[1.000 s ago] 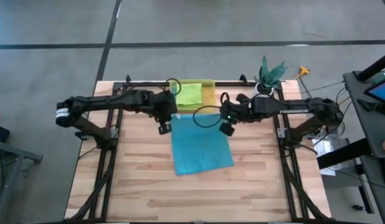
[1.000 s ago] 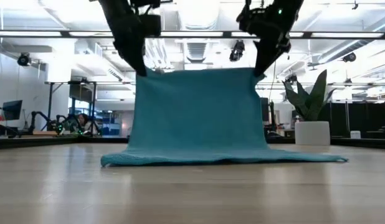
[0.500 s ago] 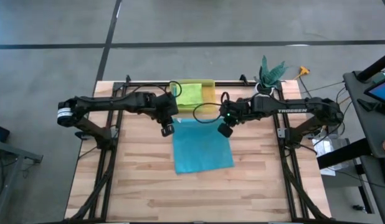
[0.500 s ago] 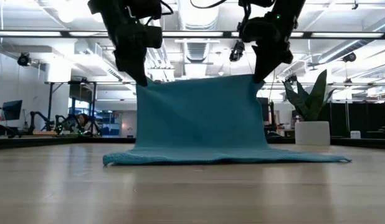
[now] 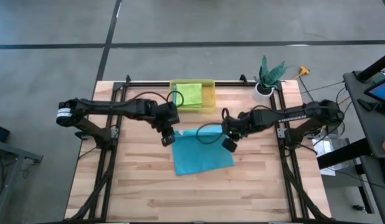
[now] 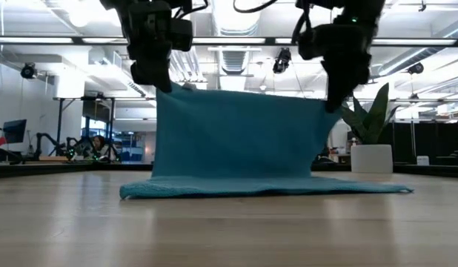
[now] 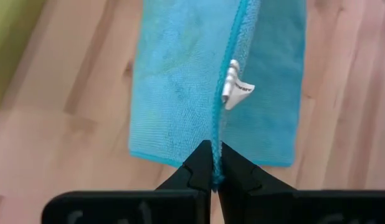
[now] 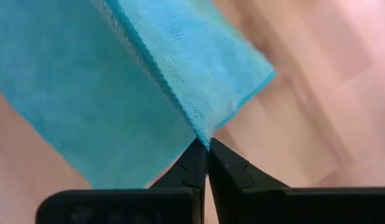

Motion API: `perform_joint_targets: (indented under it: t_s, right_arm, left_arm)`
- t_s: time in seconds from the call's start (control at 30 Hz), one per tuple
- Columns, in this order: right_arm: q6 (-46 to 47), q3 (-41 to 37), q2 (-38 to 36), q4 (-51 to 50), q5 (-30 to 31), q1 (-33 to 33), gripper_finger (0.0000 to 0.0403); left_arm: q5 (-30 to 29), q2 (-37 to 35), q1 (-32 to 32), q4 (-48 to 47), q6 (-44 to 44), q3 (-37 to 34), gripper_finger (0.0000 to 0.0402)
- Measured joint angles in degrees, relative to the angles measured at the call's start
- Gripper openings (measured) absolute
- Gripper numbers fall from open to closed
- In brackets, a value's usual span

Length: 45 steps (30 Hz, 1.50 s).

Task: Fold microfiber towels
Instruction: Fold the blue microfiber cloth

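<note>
Both pincers were pinched tight on the teal towel — left gripper at its ten o'clock corner, right gripper at two.

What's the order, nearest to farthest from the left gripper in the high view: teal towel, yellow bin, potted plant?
1. Teal towel: its corner is pinched in the left gripper; the cloth spreads toward the right arm's side.
2. Yellow bin: at the table's far edge, mid-table, with a lime green towel inside.
3. Potted plant: far corner on the right arm's side.
</note>
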Motion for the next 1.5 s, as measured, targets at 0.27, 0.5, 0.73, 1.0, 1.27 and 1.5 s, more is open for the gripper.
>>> perform_joint_targets:
  t_s: [0.27,0.5,0.73,1.0,1.27,1.5]
  right_arm:
    - [2.64,-3.96,-0.02,3.01,-0.66,4.04,0.0009]
    - [4.37,-5.58,-0.04,6.73,-0.64,6.46,0.0009]
    - [4.4,-7.46,0.11,9.07,-0.59,6.62,0.0009]
    - [4.39,-10.24,0.17,9.18,-0.61,6.62,0.0009]
    - [4.39,-12.59,0.17,14.04,-0.85,6.62,0.0009]
    - [4.41,-13.18,0.2,16.52,-0.85,6.62,0.0009]
  left_arm:
    - [-0.02,0.04,-4.06,3.11,-5.75,-3.69,0.0]
    - [0.02,0.07,-7.67,10.93,-12.33,-8.01,0.0]
    - [0.15,2.37,-8.89,14.89,-16.5,-8.65,0.0]
    - [0.17,4.74,-9.69,15.41,-16.92,-8.62,0.0]
    - [1.54,6.6,-10.77,15.24,-17.76,-8.61,0.0]
    - [2.54,7.58,-11.56,15.77,-17.96,-8.61,0.0]
